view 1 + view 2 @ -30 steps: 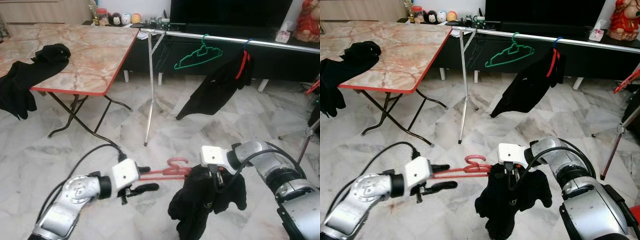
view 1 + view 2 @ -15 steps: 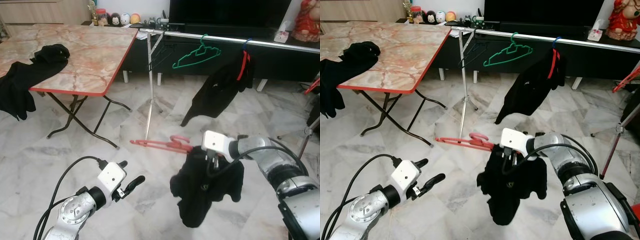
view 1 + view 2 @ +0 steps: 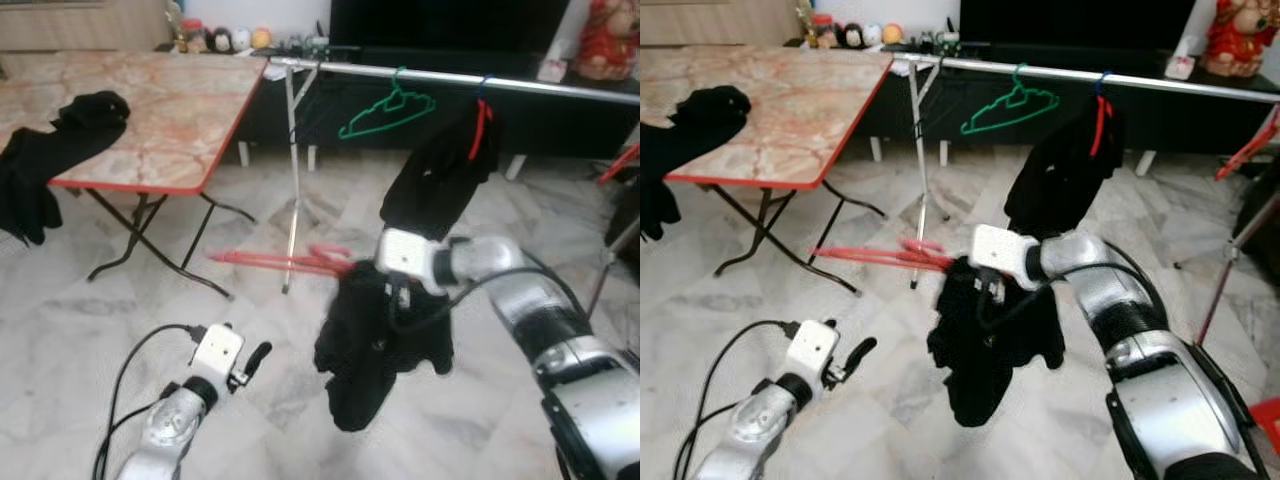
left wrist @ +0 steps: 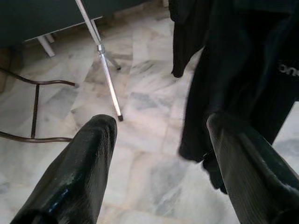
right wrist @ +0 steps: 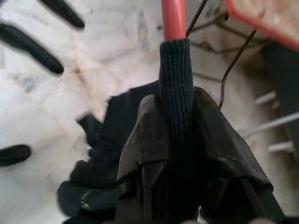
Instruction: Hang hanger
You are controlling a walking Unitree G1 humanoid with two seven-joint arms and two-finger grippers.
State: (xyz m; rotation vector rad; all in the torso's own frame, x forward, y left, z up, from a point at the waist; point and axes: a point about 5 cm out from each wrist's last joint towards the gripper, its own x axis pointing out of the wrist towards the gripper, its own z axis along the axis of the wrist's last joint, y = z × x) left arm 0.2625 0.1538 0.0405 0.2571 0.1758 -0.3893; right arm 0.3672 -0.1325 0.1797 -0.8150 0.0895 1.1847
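Glossy marble floor [image 3: 90,330], smooth red plastic hanger [image 3: 285,262] w/ matt knit black cloth [image 3: 375,330], shiny metal rail [image 3: 560,86].

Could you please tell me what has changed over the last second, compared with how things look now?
The left gripper let go of the red hanger and dropped back low, jaws open. The right gripper, shut on the hanger through the black garment, carried both up and forward toward the rail. The green hanger, the hung garment and the table stayed as they were.
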